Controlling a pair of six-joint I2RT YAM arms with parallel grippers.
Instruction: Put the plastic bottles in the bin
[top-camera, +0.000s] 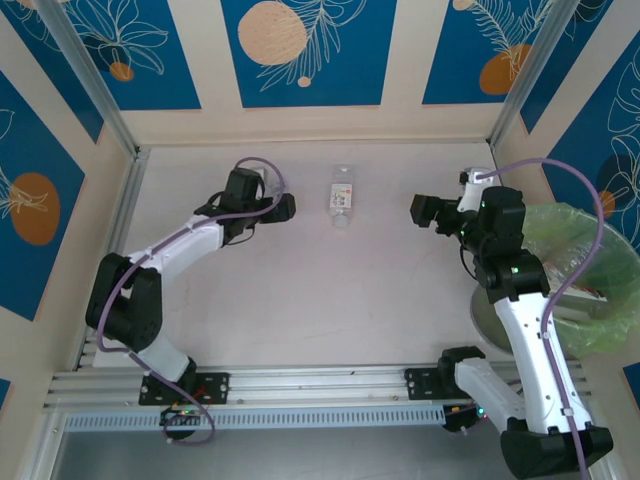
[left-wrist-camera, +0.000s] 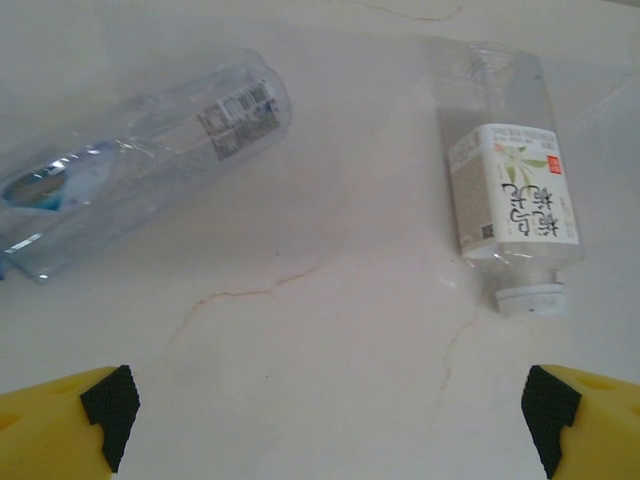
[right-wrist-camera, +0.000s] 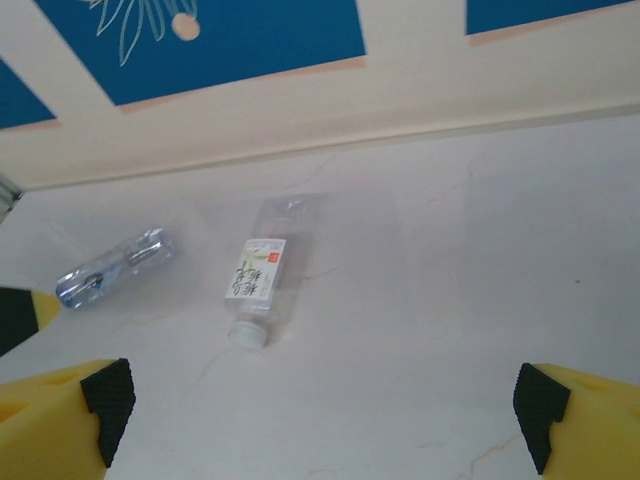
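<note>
Two bottles remain on the pale marbled desk (top-camera: 300, 300), both near the middle of its far edge: a squarish clear plastic bottle with a white printed label and white cap (top-camera: 342, 195), lying flat with the cap towards the near edge, and just beside it a rounder clear plastic bottle with a blue label (left-wrist-camera: 140, 150), lying on its side at an angle. The left gripper (left-wrist-camera: 328, 415) hangs above the desk with its jaws spread wide and nothing between them, both bottles ahead of it. The right gripper (right-wrist-camera: 322, 405) is likewise released and empty, looking at the same pair from the other side. The large round bin lined with a translucent light-green bag (top-camera: 560, 225) stands at the desk's right edge, beside the right arm. This looks like the reach before a pick-up. Next, one gripper should drop astride a bottle's body, clench, and carry it over the bin's rim.
</note>
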